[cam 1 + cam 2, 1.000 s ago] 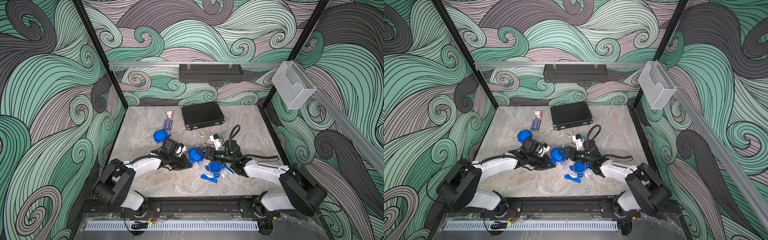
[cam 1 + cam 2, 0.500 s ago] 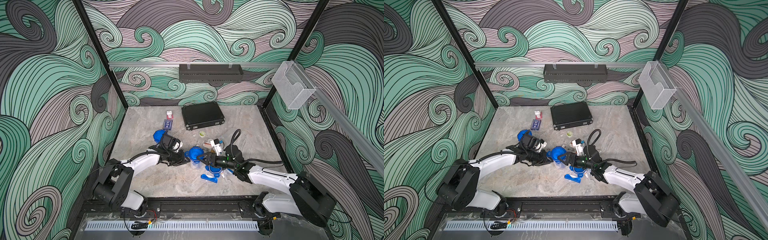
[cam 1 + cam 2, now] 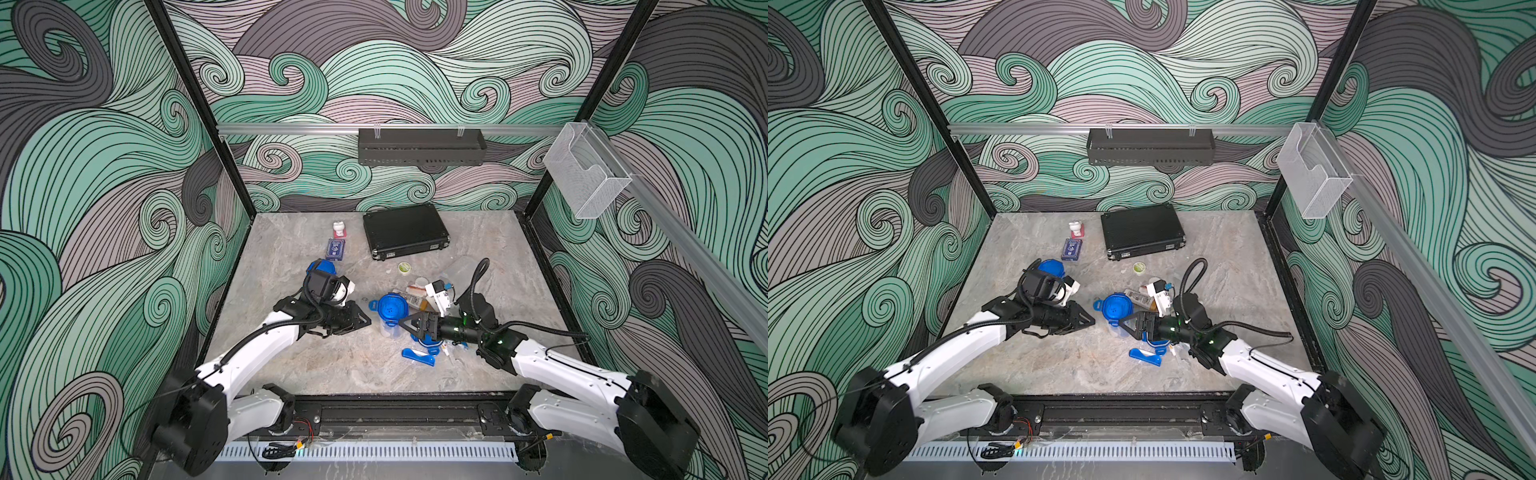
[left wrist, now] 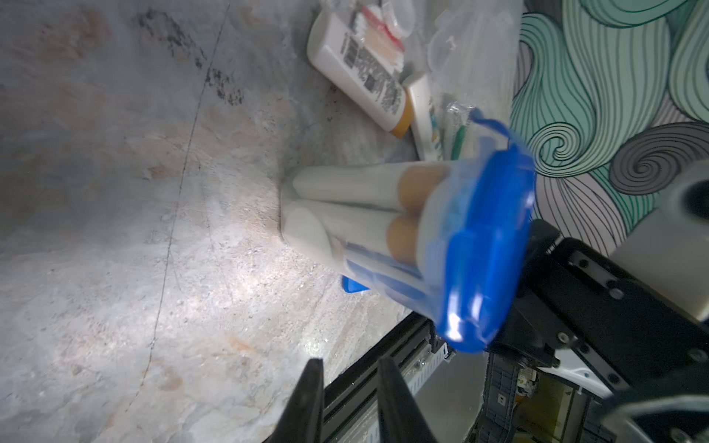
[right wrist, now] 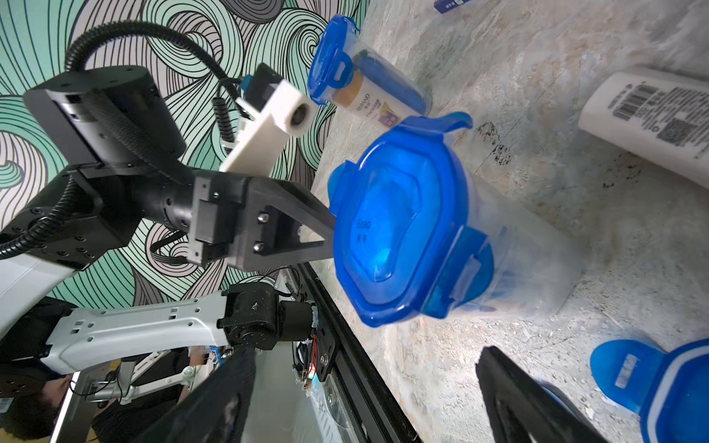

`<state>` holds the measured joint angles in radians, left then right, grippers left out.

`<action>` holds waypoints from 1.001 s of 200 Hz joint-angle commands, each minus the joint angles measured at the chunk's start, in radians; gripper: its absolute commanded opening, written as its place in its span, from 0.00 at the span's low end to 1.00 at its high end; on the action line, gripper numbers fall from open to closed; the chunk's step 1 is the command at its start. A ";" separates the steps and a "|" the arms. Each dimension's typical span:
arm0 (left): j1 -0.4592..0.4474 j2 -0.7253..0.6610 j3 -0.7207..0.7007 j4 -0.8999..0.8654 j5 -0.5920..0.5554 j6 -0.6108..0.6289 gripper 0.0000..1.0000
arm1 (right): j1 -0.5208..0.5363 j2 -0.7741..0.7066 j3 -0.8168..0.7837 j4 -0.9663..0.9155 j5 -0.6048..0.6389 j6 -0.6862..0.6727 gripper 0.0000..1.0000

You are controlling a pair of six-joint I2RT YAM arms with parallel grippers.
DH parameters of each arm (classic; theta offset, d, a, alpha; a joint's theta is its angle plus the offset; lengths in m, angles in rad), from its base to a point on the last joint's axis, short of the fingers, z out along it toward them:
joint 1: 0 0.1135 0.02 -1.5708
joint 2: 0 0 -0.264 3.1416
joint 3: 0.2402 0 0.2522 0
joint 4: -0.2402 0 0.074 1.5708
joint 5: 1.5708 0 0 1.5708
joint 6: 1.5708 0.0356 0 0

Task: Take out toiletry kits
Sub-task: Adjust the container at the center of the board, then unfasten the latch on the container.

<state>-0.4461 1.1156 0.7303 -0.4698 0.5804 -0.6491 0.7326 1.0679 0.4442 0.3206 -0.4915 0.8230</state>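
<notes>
Two pincers faced across upright tumbler (image 3: 389, 309), blue-lidded, stood on table (image 3: 340, 374). For left pincer (image 4: 350, 363), jaws set to narrow gap, nothing gripped; tumbler just ahead, contact not determinable. For right pincer (image 5: 366, 353), jaws spread wide, nothing held; same tumbler just ahead, not between them. Behind left pincer, second tumbler (image 5: 370, 92) stood upright. Close beside right pincer, third blue lid (image 5: 675, 387) noted. Beyond upright tumbler, white gold-capped bottle (image 4: 360, 76) laid flat. Far ahead of both, black briefcase (image 3: 405, 230) and card box (image 3: 336, 249) seen, apart.
</notes>
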 commanded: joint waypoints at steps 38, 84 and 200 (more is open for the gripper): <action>-0.020 0.082 0.225 0.093 0.254 -0.045 0.20 | -0.029 -0.089 0.006 -0.084 0.025 -0.091 0.92; -0.083 0.329 0.343 0.176 0.322 -0.053 0.14 | -0.042 -0.112 -0.008 -0.103 0.041 -0.107 0.92; -0.095 0.475 0.284 0.225 0.323 -0.039 0.06 | -0.062 -0.101 0.004 -0.137 0.037 -0.142 0.91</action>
<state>-0.5365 1.5814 1.0401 -0.2787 0.8852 -0.6853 0.6807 0.9596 0.4408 0.1860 -0.4686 0.7059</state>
